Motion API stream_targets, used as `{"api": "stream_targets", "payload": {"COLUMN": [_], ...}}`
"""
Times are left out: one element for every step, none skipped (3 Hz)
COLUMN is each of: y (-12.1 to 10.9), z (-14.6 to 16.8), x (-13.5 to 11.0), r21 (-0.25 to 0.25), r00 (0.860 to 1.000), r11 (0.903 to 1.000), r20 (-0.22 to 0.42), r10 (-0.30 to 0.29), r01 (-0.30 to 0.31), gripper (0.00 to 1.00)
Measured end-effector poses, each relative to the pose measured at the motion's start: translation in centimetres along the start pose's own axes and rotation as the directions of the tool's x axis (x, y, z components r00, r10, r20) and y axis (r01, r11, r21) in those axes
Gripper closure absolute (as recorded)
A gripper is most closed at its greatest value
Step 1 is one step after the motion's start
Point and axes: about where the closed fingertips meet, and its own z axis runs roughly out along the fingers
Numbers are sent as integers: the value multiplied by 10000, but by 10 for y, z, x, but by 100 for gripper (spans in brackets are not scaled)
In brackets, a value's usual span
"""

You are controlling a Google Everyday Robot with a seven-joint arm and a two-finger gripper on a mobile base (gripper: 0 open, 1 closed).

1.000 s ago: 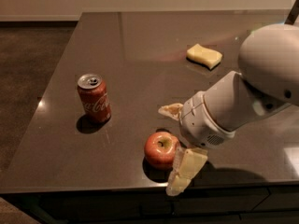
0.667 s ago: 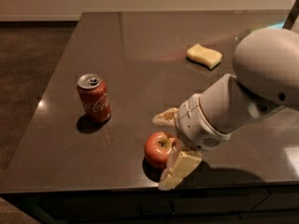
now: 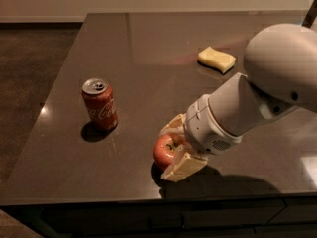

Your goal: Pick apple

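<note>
Red apple (image 3: pixel 161 152), half hidden, inside closing gripper (image 3: pixel 168 152)

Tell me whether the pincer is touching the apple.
Touching. In the camera view the pincer straddles the apple near the table's front edge, both fingers at its sides, still closing.

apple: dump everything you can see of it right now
The apple is round and red-orange with smooth, slightly glossy skin. Its top shows; its right side is hidden. It is low on the dark table near the front edge, to the right of the can and well apart from it. The gripper is around it. Its pale fingers are closing on the far and near sides. I cannot tell whether the apple has left the surface.
</note>
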Motion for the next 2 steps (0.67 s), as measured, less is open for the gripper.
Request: {"api": "stream_targets", "payload": {"y": [-16,-32], "z": [-21,-54], "x": [-10,-28], "r21": [173,339], "r00": [9995,9994], "r11": [9998,9993], "r20": [-282,-325], "r10": [111,142], "r01": [-106,-131], "gripper": [86,100]}}
